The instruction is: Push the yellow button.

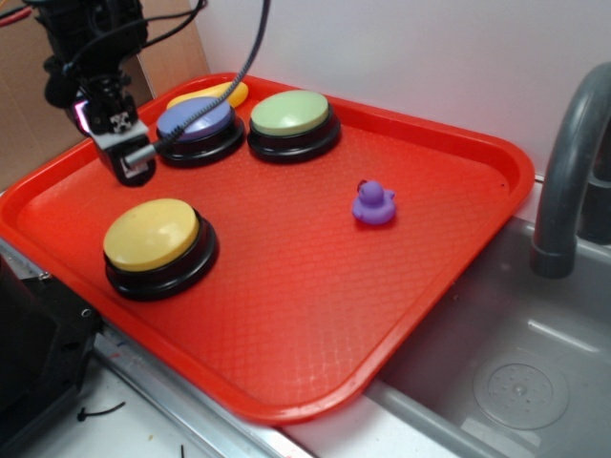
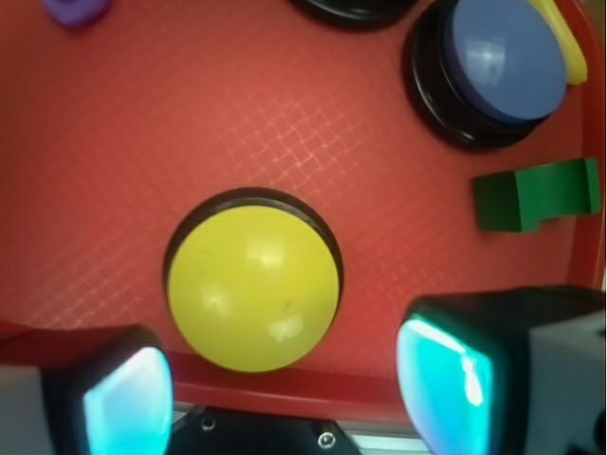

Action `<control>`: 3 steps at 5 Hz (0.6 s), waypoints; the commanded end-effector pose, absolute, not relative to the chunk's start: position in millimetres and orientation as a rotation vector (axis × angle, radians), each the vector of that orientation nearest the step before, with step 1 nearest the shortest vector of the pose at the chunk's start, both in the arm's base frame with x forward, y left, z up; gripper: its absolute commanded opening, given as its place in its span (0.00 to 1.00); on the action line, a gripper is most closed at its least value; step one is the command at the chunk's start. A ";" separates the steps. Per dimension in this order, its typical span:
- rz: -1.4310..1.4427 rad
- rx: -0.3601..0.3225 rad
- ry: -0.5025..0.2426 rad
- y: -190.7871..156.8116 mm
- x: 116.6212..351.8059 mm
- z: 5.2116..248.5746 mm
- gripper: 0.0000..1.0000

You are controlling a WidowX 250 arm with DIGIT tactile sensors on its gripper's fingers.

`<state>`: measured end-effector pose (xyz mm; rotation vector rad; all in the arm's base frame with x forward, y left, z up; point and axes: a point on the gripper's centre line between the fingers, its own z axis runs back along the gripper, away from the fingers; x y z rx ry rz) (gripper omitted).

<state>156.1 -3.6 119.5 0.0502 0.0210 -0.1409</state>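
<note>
The yellow button [image 1: 153, 234] [image 2: 251, 299], a large domed cap on a black round base, sits near the front left of the red tray [image 1: 315, 315]. My gripper [image 1: 132, 164] [image 2: 285, 398] hangs above the tray, a little behind and to the left of the button and apart from it. In the wrist view the two fingers stand wide apart at the bottom corners, with the button's near edge showing between them. The gripper is open and holds nothing.
Behind stand a blue-purple button [image 1: 196, 119] [image 2: 503, 57] and a green button [image 1: 291, 113]. A small yellow oval piece [image 1: 229, 93] lies at the tray's back rim. A green block [image 2: 536, 194] and a purple duck [image 1: 373, 203] rest on the tray. A sink [image 1: 516, 363] and faucet [image 1: 573, 162] are to the right.
</note>
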 end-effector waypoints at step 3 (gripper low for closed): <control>-0.096 0.013 0.047 -17.2 165.4 163.9 1.00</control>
